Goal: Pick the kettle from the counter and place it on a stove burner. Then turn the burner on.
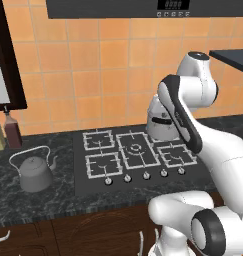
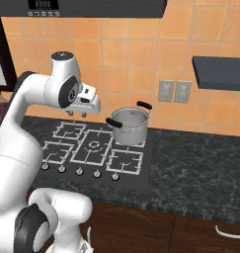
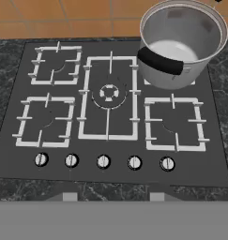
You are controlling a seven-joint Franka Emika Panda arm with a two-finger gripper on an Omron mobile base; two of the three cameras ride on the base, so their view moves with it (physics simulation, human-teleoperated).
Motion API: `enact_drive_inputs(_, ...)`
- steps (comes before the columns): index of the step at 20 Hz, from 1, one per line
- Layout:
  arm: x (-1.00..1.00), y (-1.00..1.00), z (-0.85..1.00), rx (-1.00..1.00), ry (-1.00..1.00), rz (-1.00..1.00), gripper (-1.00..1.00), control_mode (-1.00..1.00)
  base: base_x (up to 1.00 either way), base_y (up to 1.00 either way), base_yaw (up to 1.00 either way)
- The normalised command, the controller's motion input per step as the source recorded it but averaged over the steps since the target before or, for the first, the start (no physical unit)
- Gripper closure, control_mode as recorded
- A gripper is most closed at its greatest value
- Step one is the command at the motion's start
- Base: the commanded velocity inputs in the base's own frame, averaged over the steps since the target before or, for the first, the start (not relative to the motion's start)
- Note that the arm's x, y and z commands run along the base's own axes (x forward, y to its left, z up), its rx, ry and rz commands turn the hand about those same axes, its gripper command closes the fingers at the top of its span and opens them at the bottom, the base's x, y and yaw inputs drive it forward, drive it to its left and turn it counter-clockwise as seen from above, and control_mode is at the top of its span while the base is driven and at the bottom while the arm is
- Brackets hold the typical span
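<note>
Left of the stove, kettle [image 1: 34,171] sits untouched on the surface [image 1: 43,200]; gripper [image 2: 85,109] hovers above the stove burner [image 3: 108,96], jaws' spread unclear. Pick, place and burner-on all remain; pot [image 2: 129,125] occupies a rear grate.

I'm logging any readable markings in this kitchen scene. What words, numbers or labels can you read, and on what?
None can be read.
Digital display on the dark panel above the stove: digits too blurred to read.
Stove knobs: no markings visible.
Bottle on the counter: no legible label.
</note>
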Motion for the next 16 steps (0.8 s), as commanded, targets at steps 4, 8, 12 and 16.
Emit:
enact_drive_inputs(4,-0.29,0.02,0.00,0.00,0.00,0.00,-1.00,-1.00,0.00,0.00,0.00)
enact_drive_inputs(8,-0.79,0.27,-0.04,0.06,0.01,0.02,-1.00,-1.00,0.00,0.00,0.00)
enact_drive_inputs(12,-0.82,0.71,0.00,0.03,0.06,0.10,-1.00,-1.00,0.00,0.00,0.00)
enact_drive_inputs(16,-0.37,1.00,0.00,0.00,-0.05,0.04,-1.00,-1.00,0.00,0.00,0.00)
